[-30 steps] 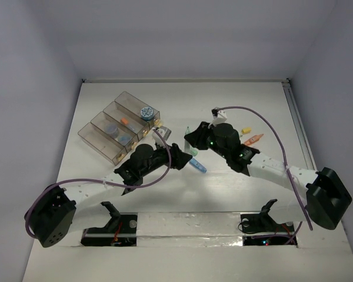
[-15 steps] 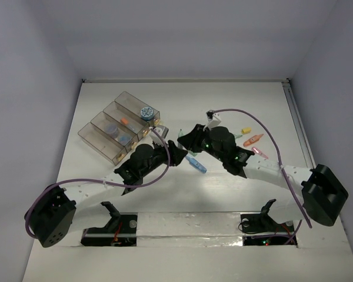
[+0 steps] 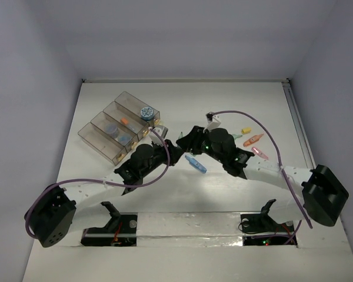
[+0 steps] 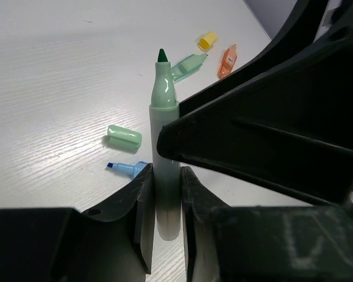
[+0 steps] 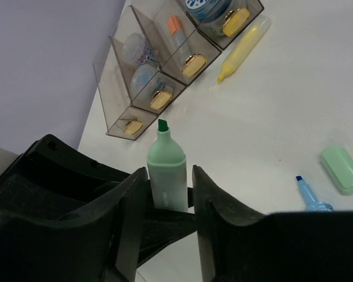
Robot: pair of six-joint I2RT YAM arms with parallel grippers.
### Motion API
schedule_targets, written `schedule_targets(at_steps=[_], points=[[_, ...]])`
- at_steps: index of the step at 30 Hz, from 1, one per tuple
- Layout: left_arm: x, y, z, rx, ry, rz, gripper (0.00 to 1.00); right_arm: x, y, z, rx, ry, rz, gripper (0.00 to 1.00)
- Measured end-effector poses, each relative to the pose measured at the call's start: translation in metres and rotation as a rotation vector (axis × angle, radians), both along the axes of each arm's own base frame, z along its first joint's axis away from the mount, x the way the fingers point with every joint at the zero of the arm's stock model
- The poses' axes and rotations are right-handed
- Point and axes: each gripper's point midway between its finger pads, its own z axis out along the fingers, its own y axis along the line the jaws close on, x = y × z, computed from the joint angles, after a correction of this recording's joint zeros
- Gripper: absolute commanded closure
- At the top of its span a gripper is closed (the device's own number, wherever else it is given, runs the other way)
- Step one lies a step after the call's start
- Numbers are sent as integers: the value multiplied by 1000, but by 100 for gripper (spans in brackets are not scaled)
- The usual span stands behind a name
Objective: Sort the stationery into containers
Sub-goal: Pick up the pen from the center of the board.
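Left end effector (image 4: 166,179): fingers clenched on the lower barrel of the green pen (image 4: 163,97). The pen stands upright and uncapped, chisel tip up.
Right end effector (image 5: 169,176): fingers flank the same pen higher on the barrel, close on both sides. Pressing or just clear, cannot tell.
The two meet mid-desk, to the right of the containers (image 3: 93,134).

Pen: pale green matt plastic with a dark green tip. Fingers: black, hard, flat-faced.

On the desk (image 4: 59,76) near the pen lies a loose green cap (image 4: 124,137), rounded. An uncapped blue pen (image 4: 128,169) lies flat beside it. Further off are a teal translucent piece (image 4: 188,64), an orange pen (image 4: 226,61) and a yellow cap (image 4: 207,40).

Containers: a row of joined smoky clear boxes with brass clasps (image 5: 193,64), set at an angle far left. A bluish tape roll (image 3: 146,112) sits at the end box. A yellow pen (image 5: 242,48) lies on the desk just beside that box.

Desk: white, faint wood grain. Walls (image 3: 188,35): plain pale grey-lilac.
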Motion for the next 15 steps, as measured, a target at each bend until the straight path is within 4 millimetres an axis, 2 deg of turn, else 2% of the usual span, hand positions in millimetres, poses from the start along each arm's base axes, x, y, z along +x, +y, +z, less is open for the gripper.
schedule_targets(at_steps=[4, 6, 8, 9, 12, 14, 15], points=[[-1, 0, 4, 3, -21, -5, 100, -1, -13, 3, -42, -11, -33, 26], [-1, 1, 9, -3, -33, -5, 100, -3, -23, 7, -69, -26, -51, 28], [-1, 2, 13, -8, -46, -5, 100, -5, -33, 13, -92, -41, -67, 41], [-1, 2, 14, -11, -51, -5, 100, -6, -38, 17, -100, -53, -74, 58], [-1, 3, 17, -12, -60, -1, 100, -9, -51, 27, -119, -81, -97, 86], [1, 5, 19, -13, -67, 12, 100, -8, -57, 24, -144, -81, -103, 93], [2, 6, 20, -15, -69, 17, 100, -7, -58, 16, -170, -65, -99, 99]])
